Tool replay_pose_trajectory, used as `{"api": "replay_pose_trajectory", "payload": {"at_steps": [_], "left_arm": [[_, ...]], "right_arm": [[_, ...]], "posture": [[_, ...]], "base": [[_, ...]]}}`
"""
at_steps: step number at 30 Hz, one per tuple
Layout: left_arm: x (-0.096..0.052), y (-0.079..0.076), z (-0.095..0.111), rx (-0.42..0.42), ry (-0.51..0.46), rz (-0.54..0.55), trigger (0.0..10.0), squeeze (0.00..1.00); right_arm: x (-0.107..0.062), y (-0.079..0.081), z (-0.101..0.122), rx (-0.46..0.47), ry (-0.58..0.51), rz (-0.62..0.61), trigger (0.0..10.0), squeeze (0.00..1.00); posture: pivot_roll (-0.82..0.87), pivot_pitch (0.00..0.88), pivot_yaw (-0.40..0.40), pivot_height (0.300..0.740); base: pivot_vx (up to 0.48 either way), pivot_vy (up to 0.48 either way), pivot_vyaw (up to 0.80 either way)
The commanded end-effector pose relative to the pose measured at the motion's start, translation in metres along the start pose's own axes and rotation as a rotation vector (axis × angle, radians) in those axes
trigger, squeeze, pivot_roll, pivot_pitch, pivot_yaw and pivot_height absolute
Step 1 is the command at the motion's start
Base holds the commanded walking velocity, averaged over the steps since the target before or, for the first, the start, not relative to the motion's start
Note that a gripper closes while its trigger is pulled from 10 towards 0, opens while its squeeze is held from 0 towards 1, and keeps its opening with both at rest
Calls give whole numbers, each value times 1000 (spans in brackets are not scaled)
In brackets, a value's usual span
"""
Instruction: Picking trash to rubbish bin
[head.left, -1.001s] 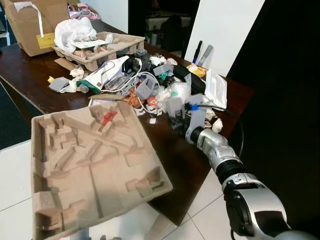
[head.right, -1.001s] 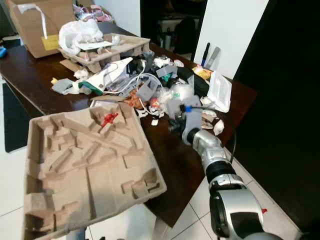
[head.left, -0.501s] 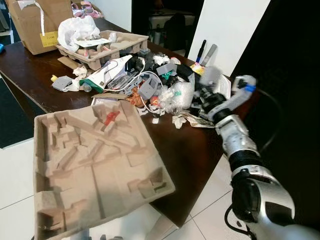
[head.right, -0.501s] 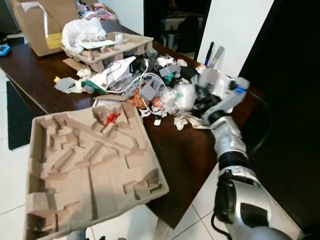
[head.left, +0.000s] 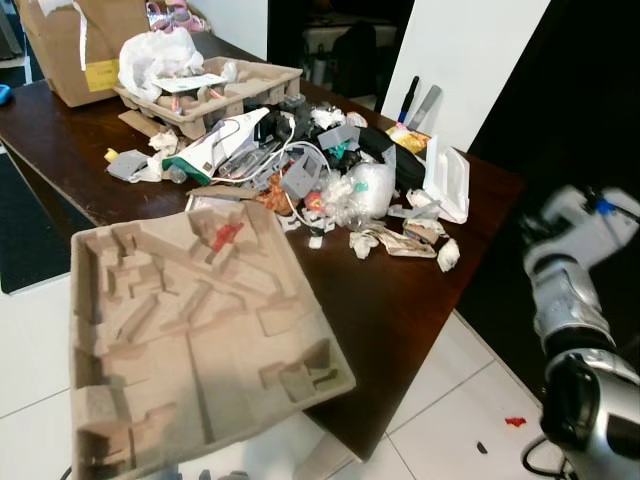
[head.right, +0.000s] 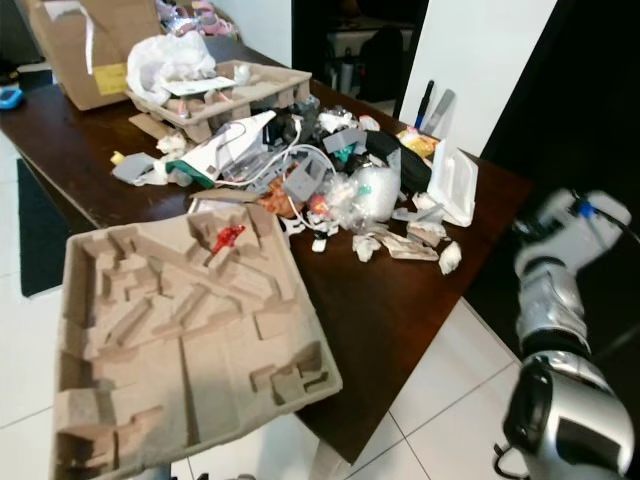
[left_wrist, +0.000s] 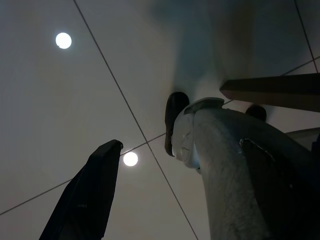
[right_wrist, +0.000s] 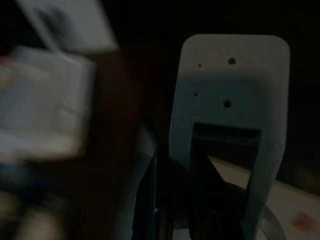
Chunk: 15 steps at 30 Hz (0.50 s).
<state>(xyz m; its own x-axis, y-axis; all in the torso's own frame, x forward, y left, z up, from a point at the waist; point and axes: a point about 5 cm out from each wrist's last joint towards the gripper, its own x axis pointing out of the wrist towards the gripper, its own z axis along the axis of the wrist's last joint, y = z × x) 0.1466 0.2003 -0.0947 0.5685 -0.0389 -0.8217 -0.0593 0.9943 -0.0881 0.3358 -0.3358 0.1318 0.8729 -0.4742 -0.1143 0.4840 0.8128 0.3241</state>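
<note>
Jaws, right gripper (right_wrist: 200, 165): a grey plastic piece (right_wrist: 230, 100) sits between the dark fingers in the wrist view, apparently gripped; the picture is dim and blurred. Jaws, left gripper (left_wrist: 145, 170): spread apart with nothing between them, one black finger (left_wrist: 87, 195) pointing at pale floor tiles, the other side hidden behind a grey post (left_wrist: 225, 175).

Right arm (head.left: 565, 290): silver, raised off the far right corner of the table, clear of the tabletop, over dark background.

Table (head.left: 400, 300): dark brown wood, on white tiled floor (head.left: 460, 400).

Trash heap (head.left: 330, 170): piled across the middle of the table. Contents noted: white cables, grey plastic parts, crumpled clear wrap, a white and green carton (head.left: 215, 150), a white foam clamshell box (head.left: 447, 180) at the heap's right edge, crumpled paper scraps (head.left: 400, 240) just in front of it.

Moulded pulp tray, large (head.left: 190, 340): nearest the viewer, overhanging the table's near edge, tilted. One small red scrap (head.left: 226, 235) lies in its upper part.

Moulded pulp tray, small (head.left: 215, 95): at the back of the heap, holding a white plastic bag (head.left: 155, 55).

Cardboard box (head.left: 75, 45): far left corner of the table, open, yellow label on its side.

Two pens (head.left: 415, 100): upright against the white wall panel behind the heap.
</note>
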Motion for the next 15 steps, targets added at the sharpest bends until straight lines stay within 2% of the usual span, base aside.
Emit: {"api": "replay_pose_trajectory", "payload": {"at_steps": [1, 2, 3, 4, 5, 7, 8, 9, 10, 15], "left_arm": [[-3, -1, -16, 9, 65, -4, 10000, 0], [-3, -1, -16, 9, 65, -4, 10000, 0], [-3, 0, -16, 14, 69, -3, 10000, 0], [-3, 0, -16, 14, 69, -3, 10000, 0], [-3, 0, -16, 16, 71, -2, 10000, 0], [-4, 2, -18, 10, 80, 12, 10000, 0], [-4, 2, -18, 10, 80, 12, 10000, 0], [-4, 4, -19, 2, 81, 24, 10000, 0], [-4, 4, -19, 2, 81, 24, 10000, 0], [-8, 14, -22, -39, 83, 97, 10000, 0]], "right_arm": [[-3, -16, -6, -52, 26, -67, 10000, 0], [-3, -16, -6, -52, 26, -67, 10000, 0], [-10, -33, -17, -66, 69, -134, 10000, 0], [-10, -33, -17, -66, 69, -134, 10000, 0], [-17, -51, -29, -106, 118, -194, 10000, 0], [-37, -80, -59, -92, 232, -302, 10000, 0], [-37, -80, -59, -92, 232, -302, 10000, 0], [-47, -88, -73, -110, 286, -329, 10000, 0], [-47, -88, -73, -110, 286, -329, 10000, 0], [-93, -107, -134, -164, 521, -400, 10000, 0]], "posture": [[140, 90, -68, 740], [140, 90, -68, 740], [141, 91, -64, 740], [141, 91, -64, 740], [141, 91, -63, 740], [138, 95, -60, 740], [138, 95, -60, 740], [138, 95, -60, 740], [138, 95, -60, 740], [145, 99, -64, 740]], "base": [[0, 0, 0], [0, 0, 0], [0, 0, 0], [0, 0, 0], [0, 0, 0], [0, 0, 0], [0, 0, 0], [0, 0, 0], [0, 0, 0], [0, 0, 0]]}}
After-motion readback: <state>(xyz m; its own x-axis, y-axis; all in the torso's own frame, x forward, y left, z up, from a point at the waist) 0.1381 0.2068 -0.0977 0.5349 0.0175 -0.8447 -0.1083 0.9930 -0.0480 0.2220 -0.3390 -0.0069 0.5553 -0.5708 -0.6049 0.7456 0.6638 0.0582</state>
